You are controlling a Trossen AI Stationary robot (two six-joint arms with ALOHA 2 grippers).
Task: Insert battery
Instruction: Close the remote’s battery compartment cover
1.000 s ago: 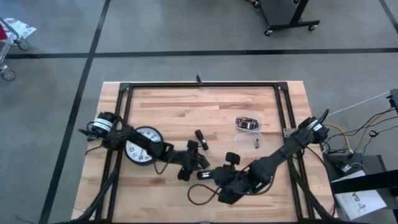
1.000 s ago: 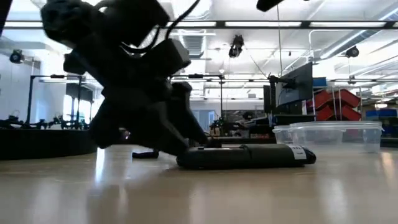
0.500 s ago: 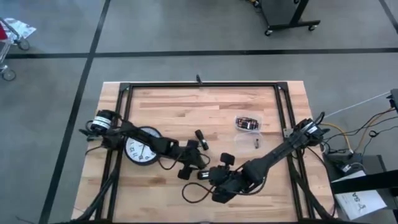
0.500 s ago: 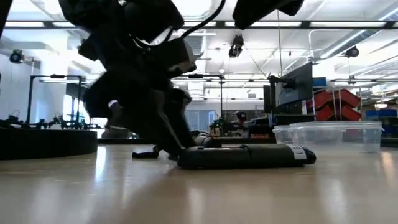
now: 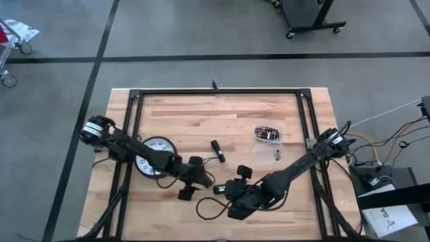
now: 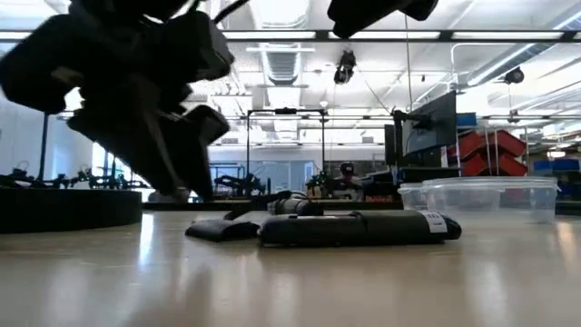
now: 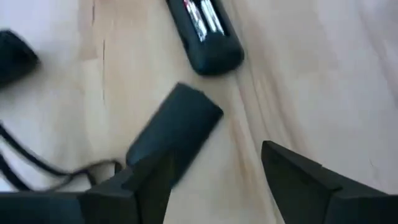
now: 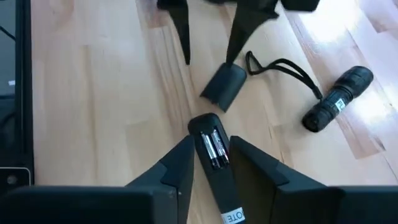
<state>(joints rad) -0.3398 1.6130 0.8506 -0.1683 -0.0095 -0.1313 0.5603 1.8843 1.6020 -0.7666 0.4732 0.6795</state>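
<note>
Containers: two clear tubs (image 5: 269, 133) on the table (image 5: 188, 111), one holding dark items I cannot identify.
Remote (image 8: 214, 155): one, back open, two batteries (image 8: 209, 145) seated.
Cover (image 8: 225, 86): one, loose beside the remote.
Flashlight (image 8: 337, 99): one.
Clock (image 5: 152, 158): one.
Left gripper (image 7: 214, 180): low over the cover, fingers spread, empty.
Right gripper (image 8: 210, 165): fingers flank the remote; grip cannot be told.

Both arms reach in low over the wooden surface (image 5: 201, 117); clock (image 5: 149, 158) under left arm, clear boxes (image 5: 269, 133) toward the right, small flashlight (image 5: 216, 149) mid-surface.
</note>
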